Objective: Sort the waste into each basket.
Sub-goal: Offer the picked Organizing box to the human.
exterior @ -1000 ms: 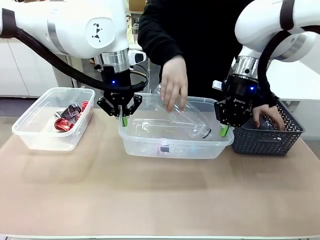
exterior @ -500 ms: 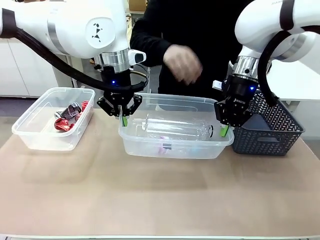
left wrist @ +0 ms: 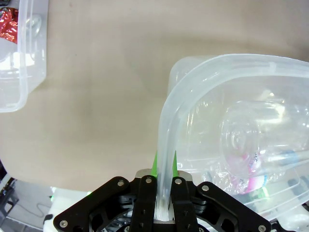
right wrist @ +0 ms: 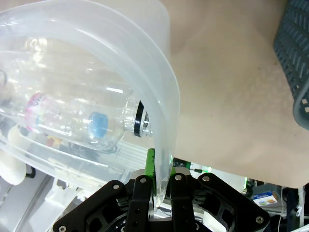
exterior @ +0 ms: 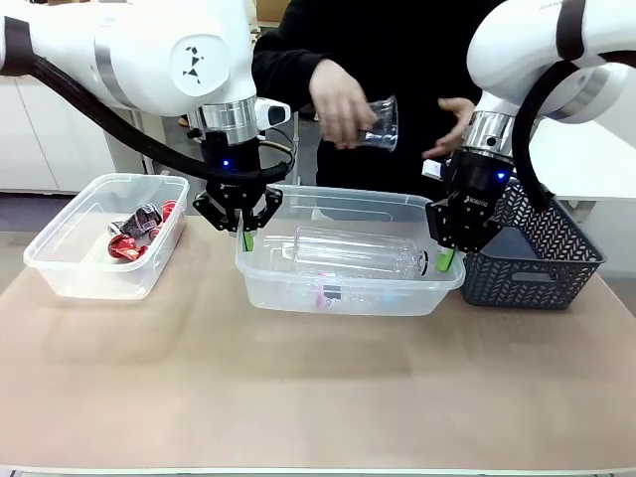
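Front view: the middle tub [exterior: 350, 295] is sitting between both arms, long axis running left to right across the table [exterior: 318, 397]. Left gripper [exterior: 244, 237] is clamping the tub's left rim; right gripper [exterior: 446, 257] is clamping its right rim, so each arm is already at its own end and neither is nearer. Left wrist view is showing the green pads [left wrist: 155, 164] pinching the rolled rim; right wrist view is showing the same at the other corner.

Inside the tub a clear bottle [exterior: 353, 251] is lying on its side, parallel to the tub's length, neck toward the right gripper. The person's hand [exterior: 343, 99] is holding a clear plastic cup above the tub's far side, well clear of both grippers.

Second tub [exterior: 104, 235] is standing just left of the left gripper with crushed cans [exterior: 137, 231] in it. Lattice basket [exterior: 537, 253] is touching or nearly touching the right end of the middle tub, leaving little room there. Tabletop is flat and bare toward the near edge.
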`<state>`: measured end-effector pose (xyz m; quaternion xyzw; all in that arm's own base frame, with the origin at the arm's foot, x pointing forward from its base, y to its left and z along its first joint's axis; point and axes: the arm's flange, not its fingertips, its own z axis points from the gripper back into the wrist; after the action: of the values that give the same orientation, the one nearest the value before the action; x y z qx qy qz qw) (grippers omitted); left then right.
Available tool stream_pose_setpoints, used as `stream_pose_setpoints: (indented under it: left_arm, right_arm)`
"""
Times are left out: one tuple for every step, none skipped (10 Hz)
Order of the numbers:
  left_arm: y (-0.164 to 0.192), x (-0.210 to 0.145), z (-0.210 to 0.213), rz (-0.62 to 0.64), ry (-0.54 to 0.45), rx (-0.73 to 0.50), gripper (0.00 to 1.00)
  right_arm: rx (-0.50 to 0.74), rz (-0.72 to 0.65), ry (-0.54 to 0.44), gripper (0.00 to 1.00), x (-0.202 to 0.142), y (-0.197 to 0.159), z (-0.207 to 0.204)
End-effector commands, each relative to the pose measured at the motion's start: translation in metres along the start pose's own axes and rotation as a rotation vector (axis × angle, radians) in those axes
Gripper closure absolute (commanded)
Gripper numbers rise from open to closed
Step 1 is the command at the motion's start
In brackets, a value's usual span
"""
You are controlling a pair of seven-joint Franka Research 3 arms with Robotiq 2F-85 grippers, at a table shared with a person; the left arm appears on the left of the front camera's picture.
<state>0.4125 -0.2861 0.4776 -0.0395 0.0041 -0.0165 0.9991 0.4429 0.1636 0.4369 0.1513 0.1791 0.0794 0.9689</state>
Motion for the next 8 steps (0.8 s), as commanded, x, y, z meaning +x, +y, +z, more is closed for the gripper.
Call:
stream_pose_setpoints:
  left_arm:
    - [0.0000, 0.0004, 0.0002, -0.001, -0.003, 0.001, 0.96]
    - [0.0000, 0.0004, 0.0002, -0.001, -0.003, 0.001, 0.96]
    - [0.0000, 0.0004, 0.0002, -0.001, -0.003, 0.001, 0.96]
    - [0.0000, 0.0004, 0.0002, -0.001, -0.003, 0.001, 0.96]
    - [0.0000, 0.0004, 0.0002, -0.001, -0.003, 0.001, 0.96]
    - [0.0000, 0.0004, 0.0002, -0.001, -0.003, 0.001, 0.96]
    - [0.0000, 0.0004, 0.0002, -0.001, -0.003, 0.001, 0.96]
    - [0.0000, 0.0004, 0.0002, -0.001, -0.003, 0.001, 0.96]
  right_arm:
    - [0.007, 0.011, -0.007, 0.94, -0.0043, 0.0036, 0.0023]
    - [0.007, 0.011, -0.007, 0.94, -0.0043, 0.0036, 0.0023]
    - [0.007, 0.011, -0.007, 0.94, -0.0043, 0.0036, 0.0023]
    - [0.007, 0.011, -0.007, 0.94, -0.0043, 0.0036, 0.0023]
    - [0.007, 0.011, -0.007, 0.94, -0.0043, 0.0036, 0.0023]
    - [0.007, 0.011, -0.007, 0.94, -0.0043, 0.0036, 0.0023]
    - [0.007, 0.011, -0.007, 0.94, -0.0043, 0.0036, 0.0023]
    - [0.007, 0.011, -0.007, 0.94, -0.0043, 0.0036, 0.0023]
